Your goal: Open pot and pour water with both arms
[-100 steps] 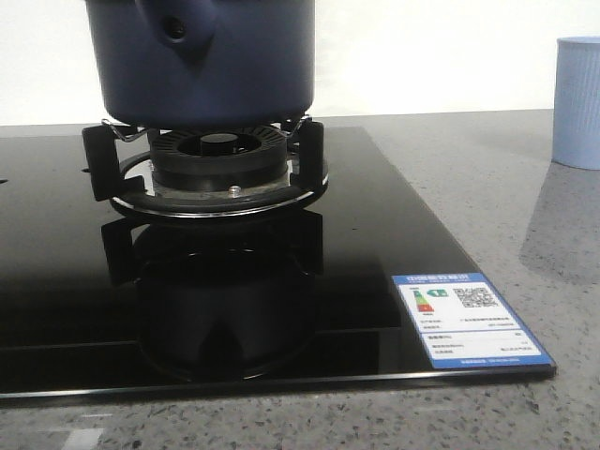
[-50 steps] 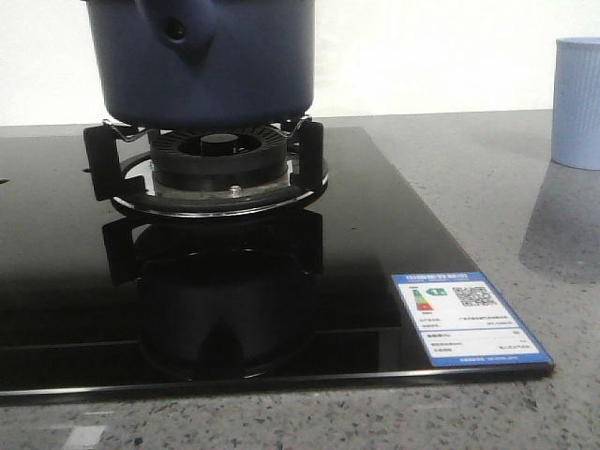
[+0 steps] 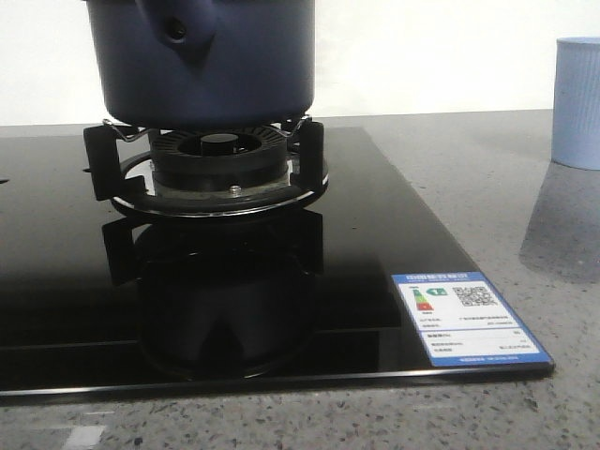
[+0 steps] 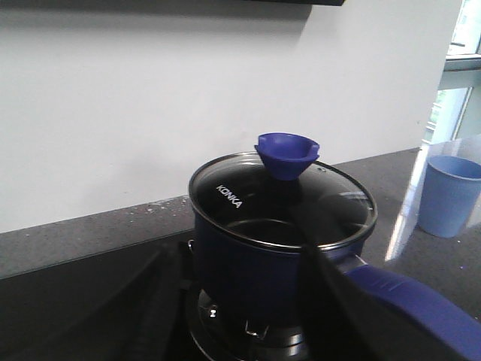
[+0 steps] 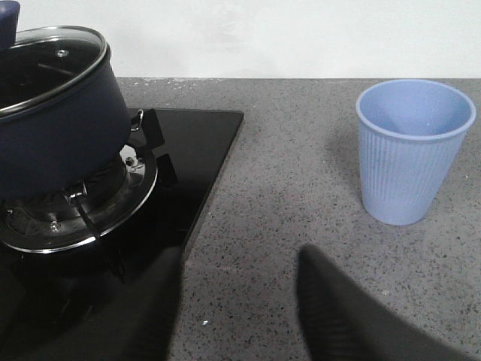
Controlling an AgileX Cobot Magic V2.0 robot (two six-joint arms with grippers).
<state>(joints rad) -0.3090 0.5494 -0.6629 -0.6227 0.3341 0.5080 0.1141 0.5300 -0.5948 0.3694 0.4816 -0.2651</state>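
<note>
The dark navy-blue pot [image 3: 234,66] stands on the gas burner [image 3: 220,173] at the back left. In the left wrist view the pot [image 4: 248,271] carries a glass lid [image 4: 233,197] with a blue knob [image 4: 287,154], and its blue handle [image 4: 406,301] points toward the camera. My left gripper [image 4: 233,244] is open and empty, still back from the pot, its dark right finger showing in front of it without touching. My right gripper [image 5: 240,259] is open and empty above the grey counter, between the pot [image 5: 52,143] and the cup. Neither gripper shows in the front view.
A pale blue ribbed cup [image 5: 413,150] stands upright on the speckled counter [image 5: 301,150] to the right of the black glass cooktop [image 3: 375,244]; it also shows in the front view [image 3: 579,103]. A blue energy label [image 3: 469,319] sits on the cooktop's near right corner. A white wall is behind.
</note>
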